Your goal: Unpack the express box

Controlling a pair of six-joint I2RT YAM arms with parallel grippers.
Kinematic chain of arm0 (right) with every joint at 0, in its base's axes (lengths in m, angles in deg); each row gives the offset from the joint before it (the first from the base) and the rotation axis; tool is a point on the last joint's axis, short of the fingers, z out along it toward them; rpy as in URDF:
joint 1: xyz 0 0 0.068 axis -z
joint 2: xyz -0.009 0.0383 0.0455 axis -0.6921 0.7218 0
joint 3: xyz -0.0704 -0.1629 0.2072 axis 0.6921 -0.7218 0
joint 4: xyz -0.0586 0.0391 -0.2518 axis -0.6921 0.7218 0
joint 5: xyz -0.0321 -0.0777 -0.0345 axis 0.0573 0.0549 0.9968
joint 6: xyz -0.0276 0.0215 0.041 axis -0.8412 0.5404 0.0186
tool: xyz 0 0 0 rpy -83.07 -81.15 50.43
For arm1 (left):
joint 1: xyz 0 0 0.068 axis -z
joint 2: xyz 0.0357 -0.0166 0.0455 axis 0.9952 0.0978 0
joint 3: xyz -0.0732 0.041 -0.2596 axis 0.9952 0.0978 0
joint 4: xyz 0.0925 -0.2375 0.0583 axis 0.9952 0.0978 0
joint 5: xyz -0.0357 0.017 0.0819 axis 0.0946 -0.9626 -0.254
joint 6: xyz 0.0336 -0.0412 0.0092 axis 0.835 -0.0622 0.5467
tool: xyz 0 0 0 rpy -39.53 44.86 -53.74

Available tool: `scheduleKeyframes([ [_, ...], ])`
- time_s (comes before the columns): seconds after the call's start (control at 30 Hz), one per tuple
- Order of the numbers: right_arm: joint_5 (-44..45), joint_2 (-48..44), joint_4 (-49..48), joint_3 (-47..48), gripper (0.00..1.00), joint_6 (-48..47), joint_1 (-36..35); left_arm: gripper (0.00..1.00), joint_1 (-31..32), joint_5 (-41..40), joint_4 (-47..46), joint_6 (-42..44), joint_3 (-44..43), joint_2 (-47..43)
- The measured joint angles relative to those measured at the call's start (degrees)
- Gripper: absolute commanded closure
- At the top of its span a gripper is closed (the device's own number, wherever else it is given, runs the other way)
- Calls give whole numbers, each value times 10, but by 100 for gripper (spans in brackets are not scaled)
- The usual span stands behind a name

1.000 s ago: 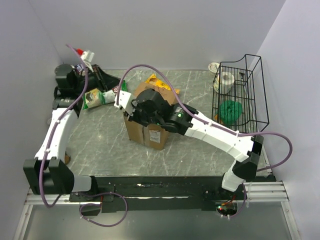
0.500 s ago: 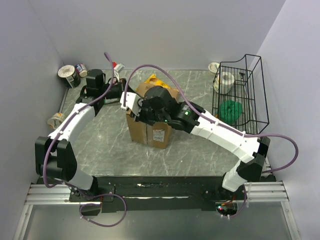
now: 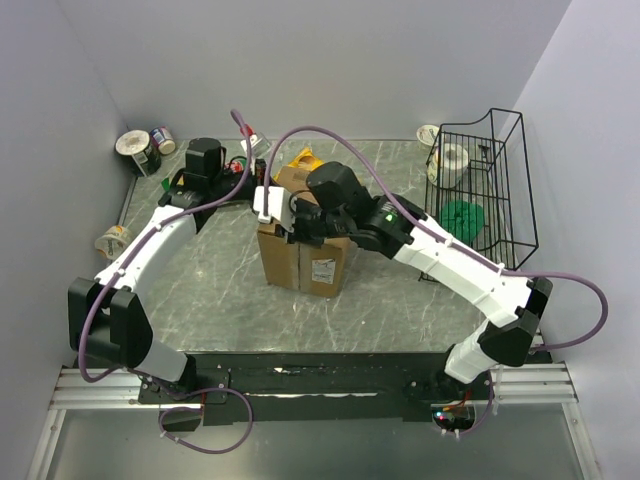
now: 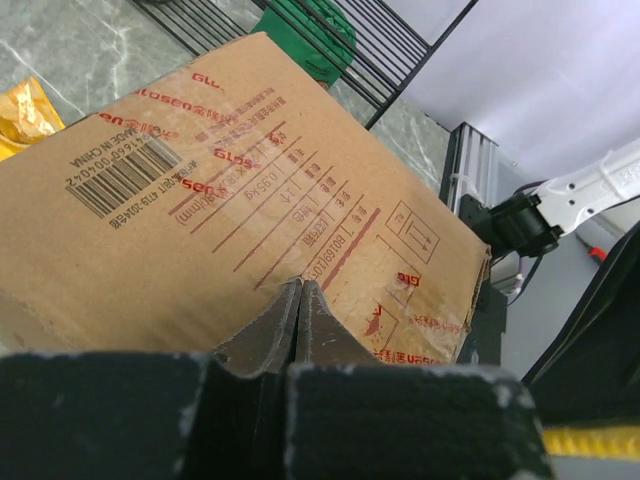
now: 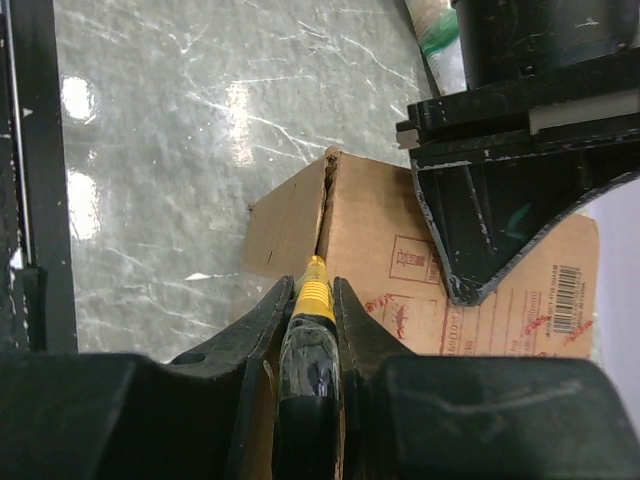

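Observation:
The express box (image 3: 290, 262), a brown carton with a white label, stands mid-table. In the left wrist view its printed face (image 4: 250, 190) fills the frame. My left gripper (image 3: 262, 174) reaches in from the back left. Its jaws (image 4: 300, 287) are shut with nothing between them, tips against the cardboard. My right gripper (image 3: 285, 215) is over the box top, shut on a black tool with a yellow tip (image 5: 314, 285). That tip points at the seam along the box's edge (image 5: 326, 205). The left gripper's black body (image 5: 500, 190) hangs over the box (image 5: 375, 250) beside it.
A black wire basket (image 3: 505, 180) at the right holds a green item (image 3: 460, 218) and a tape roll (image 3: 452, 158). A yellow packet (image 3: 305, 158) lies behind the box. Cans (image 3: 140, 148) sit in the back left corner, and a roll (image 3: 112, 238) at the left edge.
My left arm has moved a short way from beside the box onto it and its jaws have closed. The right arm with the tool has shifted slightly right, and the box has turned a little.

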Motion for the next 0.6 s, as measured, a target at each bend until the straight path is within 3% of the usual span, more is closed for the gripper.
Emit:
scheduleKeyframes([
  [0.6, -86, -19, 28, -12, 100, -61, 55, 99, 10, 6, 12, 58, -23, 19],
])
